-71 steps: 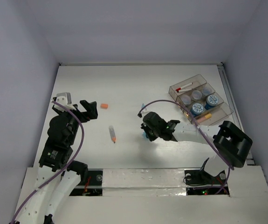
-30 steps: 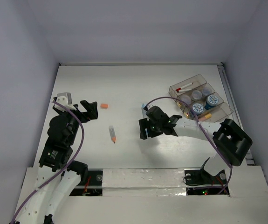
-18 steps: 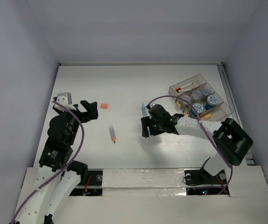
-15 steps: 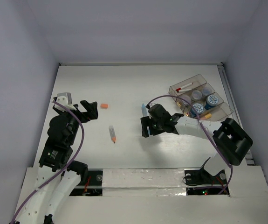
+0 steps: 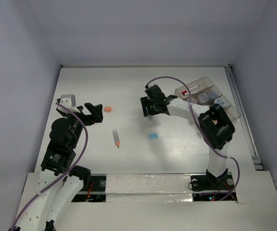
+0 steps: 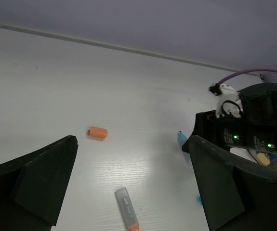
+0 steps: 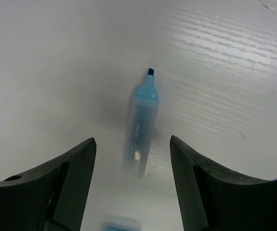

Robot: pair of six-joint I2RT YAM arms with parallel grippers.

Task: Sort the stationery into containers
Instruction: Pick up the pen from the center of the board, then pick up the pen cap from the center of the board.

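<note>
My right gripper (image 7: 131, 144) is spread and pinching nothing, its jaws straddling the light-blue marker (image 7: 140, 120) without touching it. The marker lies flat on the tabletop (image 7: 225, 57), long axis running 12 to 6 in my wrist view, bare tip at 12. Its barrel print is too blurred to read. Seen from above, the tray (image 5: 205, 79) sits at my 3 o'clock.
</note>
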